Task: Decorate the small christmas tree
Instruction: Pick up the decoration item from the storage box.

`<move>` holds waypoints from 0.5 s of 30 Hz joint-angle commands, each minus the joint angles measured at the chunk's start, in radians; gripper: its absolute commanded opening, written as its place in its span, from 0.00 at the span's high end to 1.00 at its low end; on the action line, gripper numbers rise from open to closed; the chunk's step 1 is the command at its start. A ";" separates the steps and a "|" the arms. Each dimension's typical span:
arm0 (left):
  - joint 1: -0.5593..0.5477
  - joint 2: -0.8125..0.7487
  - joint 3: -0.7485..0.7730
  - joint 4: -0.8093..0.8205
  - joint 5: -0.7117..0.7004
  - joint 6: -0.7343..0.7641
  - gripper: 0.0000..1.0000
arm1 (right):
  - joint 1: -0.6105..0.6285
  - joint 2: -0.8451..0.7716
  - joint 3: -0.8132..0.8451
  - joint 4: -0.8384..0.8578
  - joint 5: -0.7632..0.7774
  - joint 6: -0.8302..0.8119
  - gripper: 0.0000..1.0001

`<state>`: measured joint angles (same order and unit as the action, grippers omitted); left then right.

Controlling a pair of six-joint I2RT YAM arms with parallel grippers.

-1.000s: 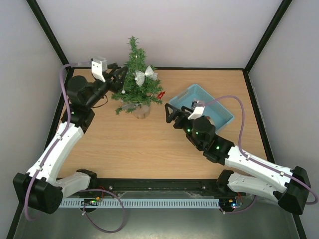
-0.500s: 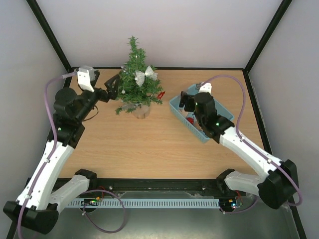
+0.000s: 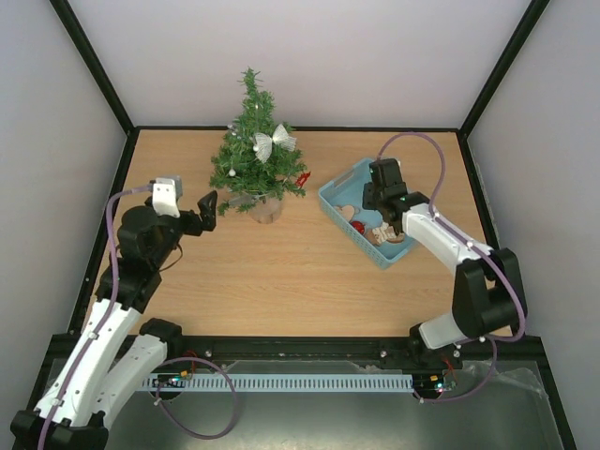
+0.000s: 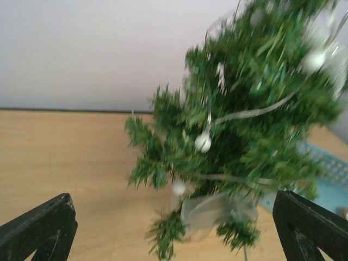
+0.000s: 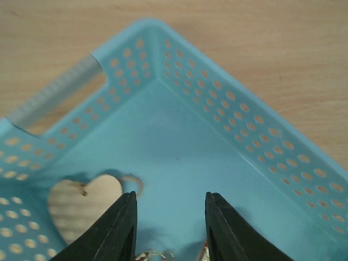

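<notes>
Small christmas tree [image 3: 255, 159]: likely light, tippy, springy-needled, best gripped low near base; left claw [image 3: 206, 214] spread wide, empty; right claw [image 5: 169, 201] part-closed in blue basket [image 5: 228, 109], grasp unclear.

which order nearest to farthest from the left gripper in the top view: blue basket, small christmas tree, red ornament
Measured from the left gripper in the top external view:
1. small christmas tree: just to the gripper's right, its lower left branches closest.
2. red ornament: hanging on the tree's far right side.
3. blue basket: farther right again, past the tree.
</notes>
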<state>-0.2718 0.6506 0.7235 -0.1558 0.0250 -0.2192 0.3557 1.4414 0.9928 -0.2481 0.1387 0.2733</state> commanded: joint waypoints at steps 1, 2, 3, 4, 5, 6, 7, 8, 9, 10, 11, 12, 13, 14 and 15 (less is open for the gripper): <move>0.001 -0.002 -0.066 0.012 0.031 0.033 0.01 | -0.041 0.089 0.055 -0.149 0.020 0.008 0.67; -0.003 -0.003 -0.076 0.017 0.032 0.042 0.01 | -0.054 0.106 0.056 -0.161 0.021 0.030 0.68; -0.009 -0.005 -0.086 0.019 0.029 0.051 0.01 | -0.065 0.118 0.053 -0.167 0.011 0.047 0.69; -0.011 -0.009 -0.094 0.021 0.024 0.060 0.01 | -0.072 0.129 0.045 -0.170 0.002 0.059 0.69; -0.015 -0.014 -0.102 0.022 0.016 0.066 0.01 | -0.076 0.139 0.039 -0.172 0.001 0.067 0.70; -0.017 -0.018 -0.109 0.023 0.010 0.068 0.00 | -0.082 0.152 0.032 -0.173 0.002 0.073 0.70; -0.019 -0.021 -0.114 0.024 0.009 0.071 0.00 | -0.087 0.164 0.026 -0.172 0.001 0.081 0.70; -0.021 -0.022 -0.112 0.024 0.008 0.074 0.01 | -0.093 0.174 0.020 -0.168 -0.002 0.091 0.71; -0.024 -0.022 -0.110 0.024 0.007 0.076 0.01 | -0.100 0.186 0.015 -0.161 -0.009 0.101 0.72; -0.026 -0.022 -0.110 0.024 0.006 0.078 0.00 | -0.106 0.195 0.011 -0.155 -0.018 0.116 0.73; -0.026 -0.022 -0.111 0.024 0.005 0.079 0.01 | -0.111 0.206 0.007 -0.149 -0.028 0.128 0.74; -0.027 -0.023 -0.110 0.023 0.004 0.081 0.01 | -0.113 0.215 0.004 -0.143 -0.027 0.138 0.74; -0.027 -0.024 -0.111 0.022 0.004 0.081 0.01 | -0.116 0.225 0.001 -0.139 -0.025 0.150 0.74; -0.028 -0.023 -0.111 0.021 0.004 0.081 0.01 | -0.117 0.234 -0.005 -0.135 -0.023 0.159 0.74; -0.028 -0.023 -0.110 0.020 0.004 0.082 0.01 | -0.118 0.242 -0.007 -0.131 -0.020 0.169 0.73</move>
<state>-0.2943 0.6361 0.6155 -0.1555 0.0395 -0.1581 0.2470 1.6482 1.0111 -0.3691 0.1154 0.3809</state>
